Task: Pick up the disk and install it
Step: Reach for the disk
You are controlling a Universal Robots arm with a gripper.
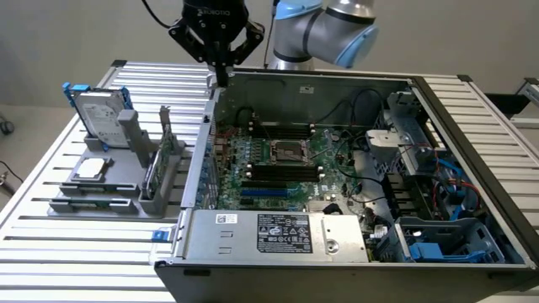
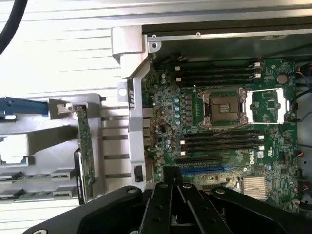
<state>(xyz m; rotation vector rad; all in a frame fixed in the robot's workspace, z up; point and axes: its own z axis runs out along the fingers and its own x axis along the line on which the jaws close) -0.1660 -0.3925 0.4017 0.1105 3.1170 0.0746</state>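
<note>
Jaws clenched on nothing, the arm (image 1: 329, 28) hovers over the open case's (image 1: 337, 281) rim; the disk (image 1: 101, 117) stands upright in a grey holder (image 1: 93, 205) on the counter (image 1: 50, 252).

**Readable marks: one maker's name, one board brand**

White letters on the housing of the black pincer (image 1: 223, 77) read "ROBOTIQ". In the wrist view, the green motherboard (image 2: 273, 161) carries white "DELL" lettering, set sideways near the memory slots. The grey sheet-metal power-supply cover (image 1: 211, 245) at the front of the open computer case bears a black rectangular label (image 1: 286, 232) with rows of round certification marks and a small white sticker (image 1: 227, 218); their print cannot be made out. The silver-grey disk (image 1: 100, 117) in its blue plastic carrier has a white printed label, also unreadable.
</note>
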